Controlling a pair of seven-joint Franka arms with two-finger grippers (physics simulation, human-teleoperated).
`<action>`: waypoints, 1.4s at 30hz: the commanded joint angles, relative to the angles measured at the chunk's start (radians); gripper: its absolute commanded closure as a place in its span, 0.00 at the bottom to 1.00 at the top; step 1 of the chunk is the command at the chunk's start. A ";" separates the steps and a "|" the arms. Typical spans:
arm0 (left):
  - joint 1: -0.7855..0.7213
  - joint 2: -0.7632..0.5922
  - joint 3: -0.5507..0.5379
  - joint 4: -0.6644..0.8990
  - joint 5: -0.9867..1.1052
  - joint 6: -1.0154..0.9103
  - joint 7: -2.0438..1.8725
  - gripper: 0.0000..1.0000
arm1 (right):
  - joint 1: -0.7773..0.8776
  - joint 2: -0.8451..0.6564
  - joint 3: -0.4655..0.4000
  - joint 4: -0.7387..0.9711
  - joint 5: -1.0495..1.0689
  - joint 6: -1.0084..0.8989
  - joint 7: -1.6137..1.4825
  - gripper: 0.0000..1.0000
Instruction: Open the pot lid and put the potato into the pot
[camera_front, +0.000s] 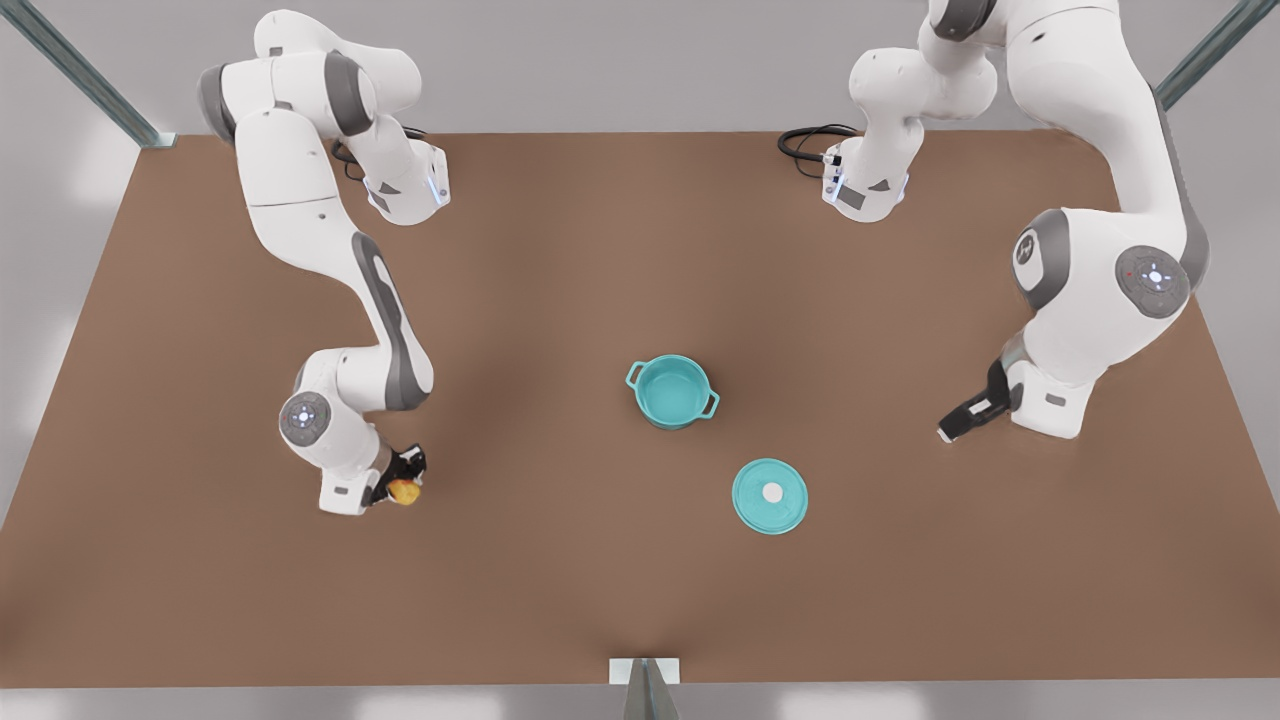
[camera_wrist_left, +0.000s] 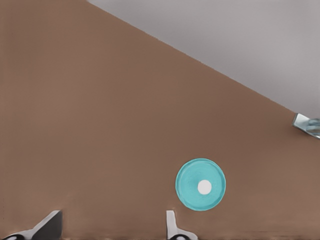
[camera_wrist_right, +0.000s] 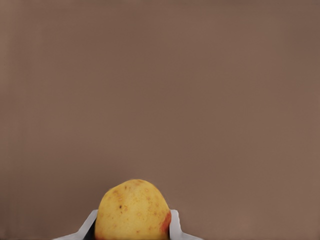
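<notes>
- Here, my right gripper (camera_front: 405, 488) sits at the front view's left, low over the table (camera_front: 560, 280), its fingers (camera_wrist_right: 175, 226) pinching the potato (camera_front: 404, 491) from both sides.
- In the right wrist view the potato (camera_wrist_right: 132, 210) stands taller than wide between the fingers, its long axis running out away from the camera, its rounded end pointing outward; an orange-red blotch shows on one flank. Its base is cut off by the frame edge, and only slivers of the fingers show beside it.
- In the front view the potato is small and partly tucked against the dark fingers, so I cannot tell whether it touches the table.
- My left gripper (camera_front: 950, 431) is at the front view's right, high above the table and well apart from the pot (camera_front: 672, 391). Its fingertips (camera_wrist_left: 171, 227) stand spread, nothing between them; both are cut off in the left wrist view.
- The pot stands upright and uncovered near mid-table, its two handles on a line slanting from upper left to lower right in the front view.
- The lid (camera_front: 770, 495) lies flat on the table, knob up, near the pot but apart from it, toward the front view's lower right.
- In the left wrist view the lid (camera_wrist_left: 200, 184) lies ahead of my spread fingertips.
</notes>
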 joint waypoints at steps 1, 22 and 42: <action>-0.006 -0.032 -0.002 -0.024 0.012 -0.170 0.498 0.00 | 0.035 -0.035 0.001 0.002 -0.014 -0.082 0.024 0.60; -0.013 -0.031 -0.028 -0.018 0.014 -0.181 0.487 0.00 | 0.526 0.044 0.213 0.205 -0.028 -0.068 0.932 0.61; -0.014 -0.028 -0.044 0.043 0.055 -0.199 0.440 0.00 | 0.535 0.152 0.121 0.225 -0.019 -0.042 0.949 0.00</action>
